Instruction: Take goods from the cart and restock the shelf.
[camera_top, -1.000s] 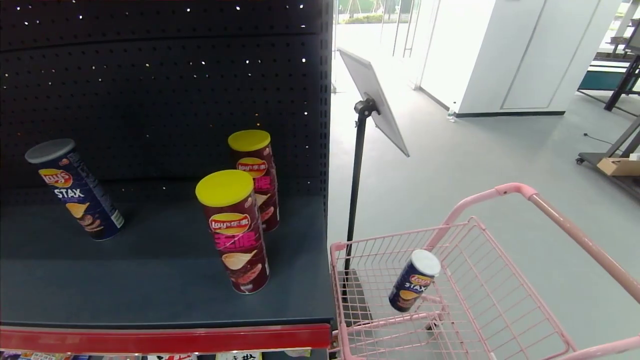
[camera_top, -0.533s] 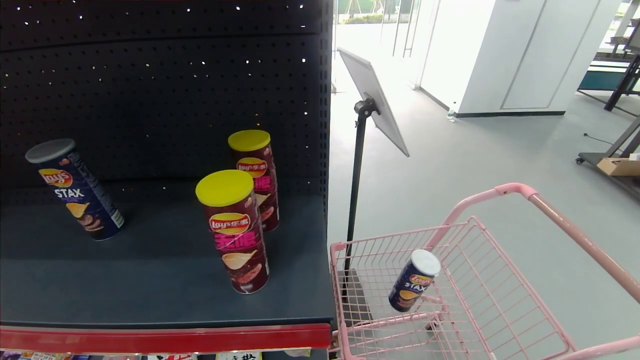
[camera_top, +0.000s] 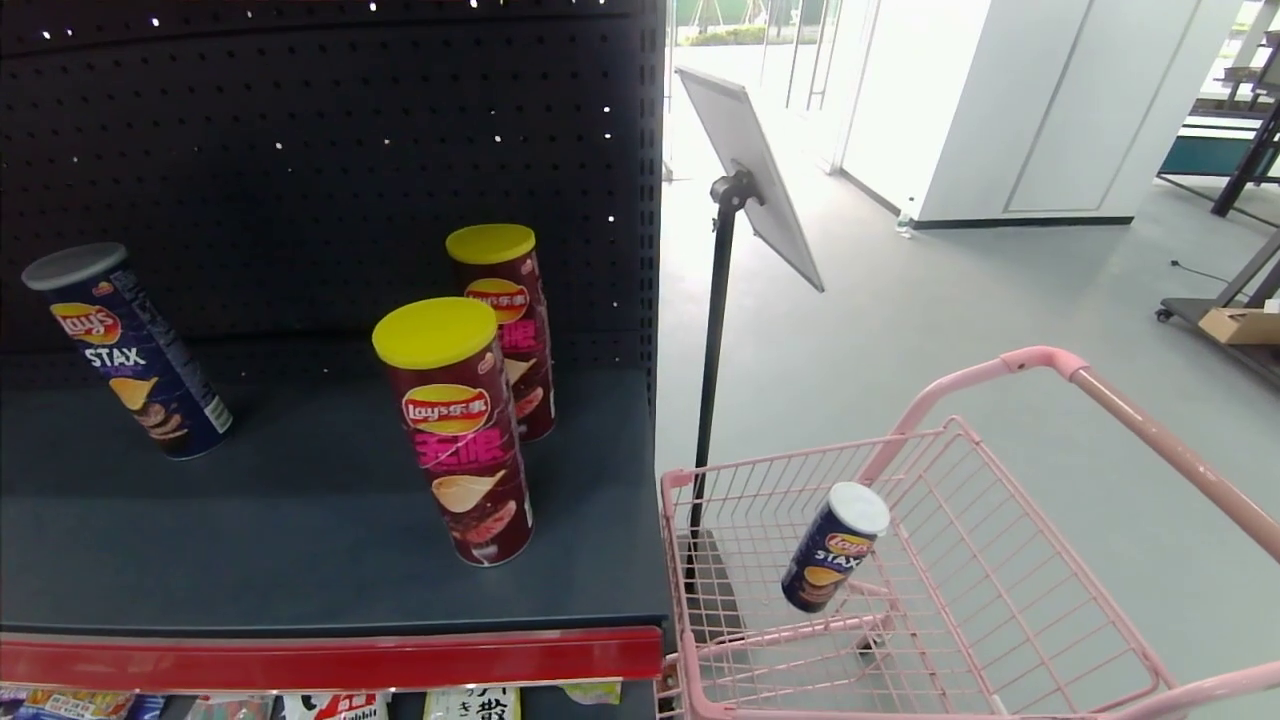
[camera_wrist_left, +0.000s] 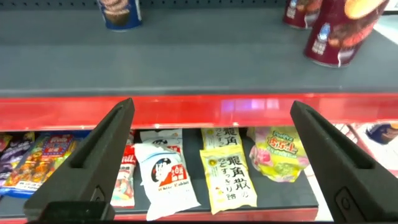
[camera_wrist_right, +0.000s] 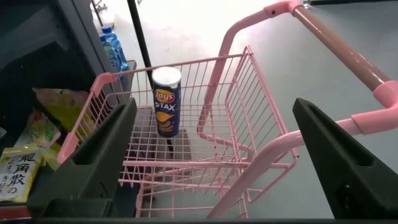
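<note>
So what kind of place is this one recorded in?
Likely a shop aisle, perhaps a staged one: a pegboard-backed, red-edged shelf holding chip cans, snack packets on the tier below, and a pink shopping cart alongside.

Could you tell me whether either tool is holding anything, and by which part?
Nothing is held: left tool and right tool are open and empty; the blue can stands in the cart.
</note>
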